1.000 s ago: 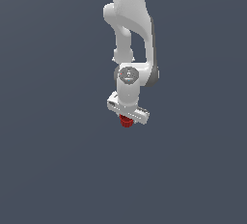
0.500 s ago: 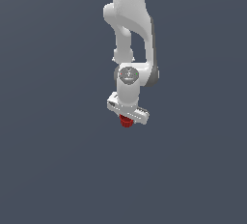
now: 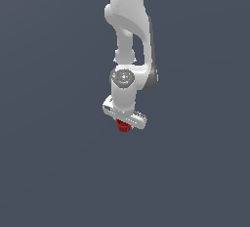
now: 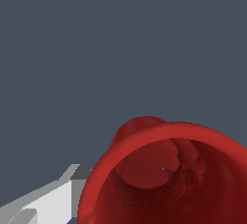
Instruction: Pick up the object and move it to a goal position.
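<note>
Fingers (image 4: 46,201) of my gripper (image 3: 125,120) sit wide apart, holding the dark-red object (image 3: 124,126) just under my palm. Beyond lies only grey void; a loose pinch could let it slip mid-carry.

Bare simulator void, flat grey backdrop (image 3: 49,162)

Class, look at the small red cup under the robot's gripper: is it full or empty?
Empty. The wrist view looks straight into the red cup: only its own red inner wall and floor show, nothing inside. In the exterior view it sits under the gripper.
</note>
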